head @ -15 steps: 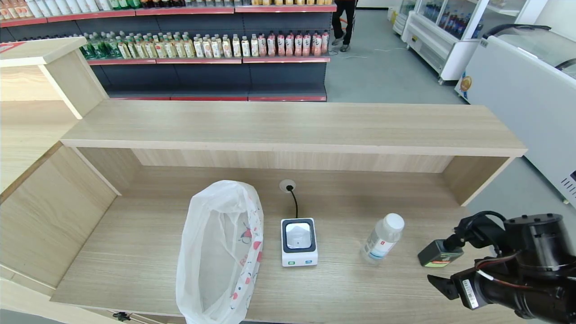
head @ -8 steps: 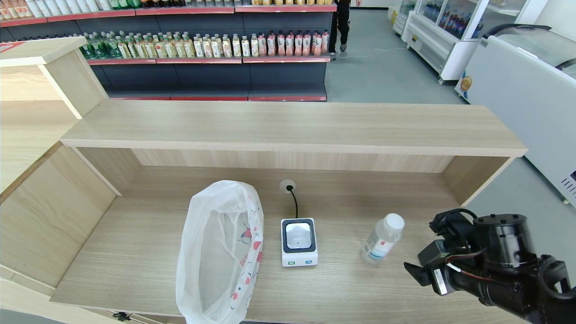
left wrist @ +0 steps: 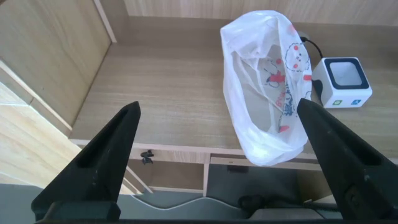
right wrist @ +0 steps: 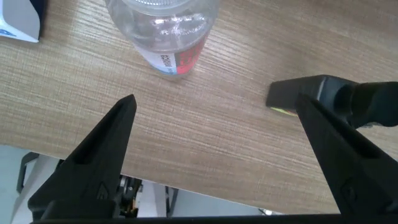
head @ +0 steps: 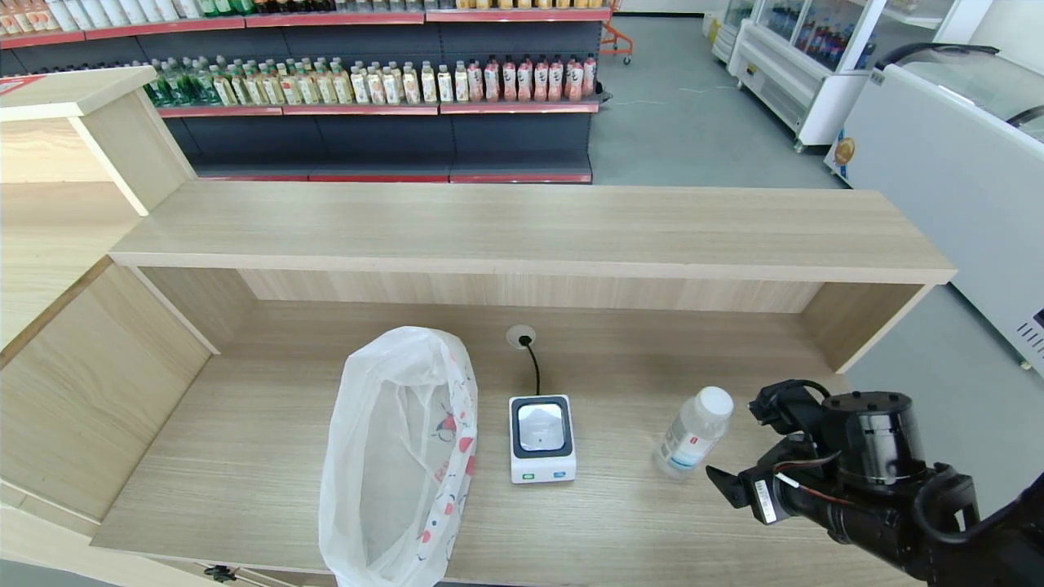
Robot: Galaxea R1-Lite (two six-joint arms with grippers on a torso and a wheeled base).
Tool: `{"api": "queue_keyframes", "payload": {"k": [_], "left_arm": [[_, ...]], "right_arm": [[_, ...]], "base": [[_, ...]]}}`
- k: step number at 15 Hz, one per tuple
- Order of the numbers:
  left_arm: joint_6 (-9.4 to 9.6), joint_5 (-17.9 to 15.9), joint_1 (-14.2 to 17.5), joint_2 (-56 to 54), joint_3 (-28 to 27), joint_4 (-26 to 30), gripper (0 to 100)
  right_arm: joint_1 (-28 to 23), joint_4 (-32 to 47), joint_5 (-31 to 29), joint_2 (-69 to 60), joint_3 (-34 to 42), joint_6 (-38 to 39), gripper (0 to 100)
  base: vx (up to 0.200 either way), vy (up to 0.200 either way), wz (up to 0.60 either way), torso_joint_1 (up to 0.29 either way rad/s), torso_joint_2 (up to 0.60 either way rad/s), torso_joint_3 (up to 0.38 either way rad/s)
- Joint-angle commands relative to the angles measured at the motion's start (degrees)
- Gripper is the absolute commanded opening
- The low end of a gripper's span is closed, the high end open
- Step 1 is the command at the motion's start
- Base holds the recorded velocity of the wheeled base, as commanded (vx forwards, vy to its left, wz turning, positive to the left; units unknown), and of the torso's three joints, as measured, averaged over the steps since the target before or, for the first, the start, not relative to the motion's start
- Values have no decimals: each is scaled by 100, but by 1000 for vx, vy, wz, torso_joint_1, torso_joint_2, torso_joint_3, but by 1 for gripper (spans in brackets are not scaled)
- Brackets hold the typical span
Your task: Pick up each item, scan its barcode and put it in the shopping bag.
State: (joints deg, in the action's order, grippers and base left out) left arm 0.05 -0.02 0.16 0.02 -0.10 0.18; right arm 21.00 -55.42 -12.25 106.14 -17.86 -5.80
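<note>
Right wrist view: the right tool (right wrist: 214,106) is spread wide and empty. The clear bottle (right wrist: 165,31) sits just ahead of its fingers, apart from them and nearer one finger than the other. I judge the pick goes best if the tool first centres on the bottle's body, then closes around its middle, leaving the label free for scanning.

Left wrist view: the left tool (left wrist: 217,109) is also wide and empty, with the open shopping bag (left wrist: 267,93) ahead of it and the scanner (left wrist: 345,81) to the right of the bag.

Head view: a pale wood-grain tabletop (head: 245,456) sits under a raised ledge (head: 530,228). Drink shelves (head: 367,81) and freezers (head: 938,163) stand behind.
</note>
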Motion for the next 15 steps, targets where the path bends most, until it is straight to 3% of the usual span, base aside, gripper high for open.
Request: {"api": "queue_keyframes", "payload": {"k": [1,15], "left_arm": [[4,2,2,-2,1,-1,100],[4,2,2,-2,1,-1,100]], "right_arm": [[35,-206,3,328,2,-9,100],[79,-2342,320,1682,-200,-193,100]], "base": [[0,0,0,0,0,0],[0,0,0,0,0,0]]}}
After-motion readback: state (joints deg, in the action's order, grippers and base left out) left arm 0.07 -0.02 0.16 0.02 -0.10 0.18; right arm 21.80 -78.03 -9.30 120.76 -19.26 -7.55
